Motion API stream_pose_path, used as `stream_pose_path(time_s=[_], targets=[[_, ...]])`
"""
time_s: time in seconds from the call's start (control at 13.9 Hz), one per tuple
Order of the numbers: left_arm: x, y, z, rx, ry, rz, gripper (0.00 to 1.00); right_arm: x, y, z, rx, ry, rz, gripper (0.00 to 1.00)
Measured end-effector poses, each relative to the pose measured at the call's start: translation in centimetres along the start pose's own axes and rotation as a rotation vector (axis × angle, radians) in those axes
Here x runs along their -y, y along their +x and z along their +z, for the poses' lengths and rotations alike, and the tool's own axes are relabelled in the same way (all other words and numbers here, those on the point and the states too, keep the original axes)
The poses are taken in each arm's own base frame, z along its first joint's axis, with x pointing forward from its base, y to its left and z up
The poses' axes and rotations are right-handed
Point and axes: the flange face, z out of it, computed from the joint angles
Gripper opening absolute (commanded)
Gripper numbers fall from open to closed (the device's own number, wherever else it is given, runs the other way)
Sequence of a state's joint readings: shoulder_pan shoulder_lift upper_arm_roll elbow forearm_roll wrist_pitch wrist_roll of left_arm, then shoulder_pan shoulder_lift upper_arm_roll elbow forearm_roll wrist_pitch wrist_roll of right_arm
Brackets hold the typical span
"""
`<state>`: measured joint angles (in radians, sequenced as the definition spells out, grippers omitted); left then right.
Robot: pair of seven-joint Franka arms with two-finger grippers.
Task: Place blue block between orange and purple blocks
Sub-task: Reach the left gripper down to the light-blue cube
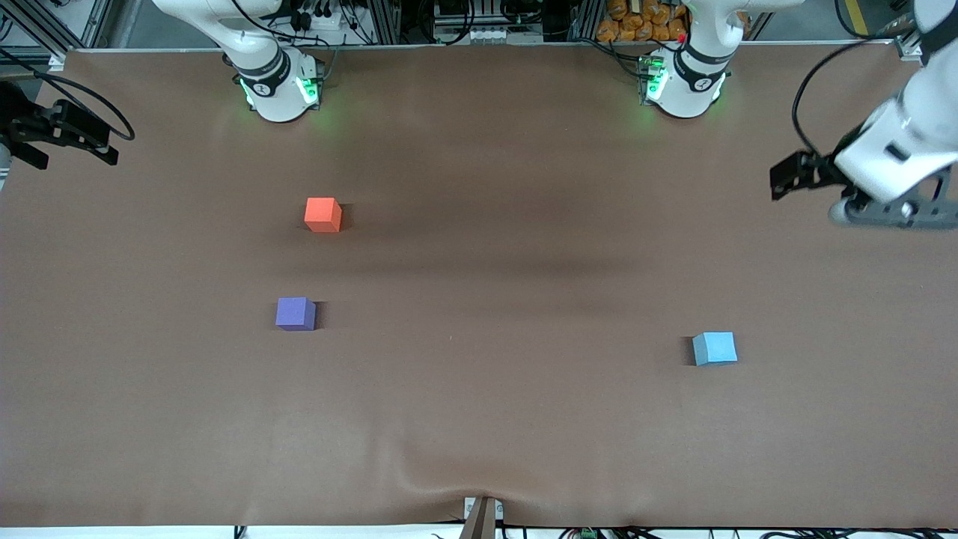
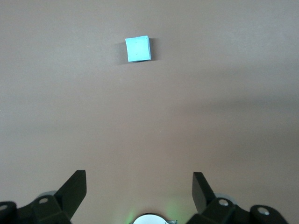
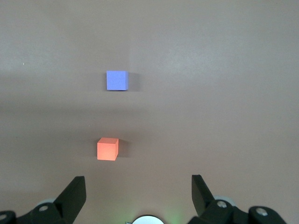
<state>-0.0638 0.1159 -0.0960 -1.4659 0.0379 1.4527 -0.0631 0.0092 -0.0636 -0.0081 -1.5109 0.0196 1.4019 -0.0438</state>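
table: brown matte cover, wrinkled at camera-side edge | orange items: above table's top edge

Sky-blue cube sits flat toward the left arm's end — well apart from the orange-red cube and the violet-purple cube, which lies nearer the front camera.

Purple block sitting on the brown worktop as the landmark. Orange block lying farther from the front camera than it, well apart. Blue block resting toward the left arm's end, slightly nearer. Left gripper and right gripper hanging over the worktop's ends, holding nothing.
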Motion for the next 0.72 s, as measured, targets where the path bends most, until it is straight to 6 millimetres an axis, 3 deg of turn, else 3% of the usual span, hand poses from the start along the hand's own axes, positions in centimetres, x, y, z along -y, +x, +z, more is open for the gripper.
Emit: stream_pose_path(time_s=[0.29, 0.57, 0.72], targets=[[2.1, 5.7, 7.5, 0.039, -0.016, -0.032, 1.00, 0.0, 0.0, 0.0, 0.001, 0.000, 0.000, 1.00], [2.0, 12.6, 18.7, 0.016, -0.036, -0.035, 1.00, 0.0, 0.1, 0.0, 0.001, 0.000, 0.000, 1.00], [2.0, 15.0, 24.1, -0.005, -0.046, -0.052, 1.00, 0.0, 0.1, 0.1, 0.002, 0.000, 0.000, 1.00]])
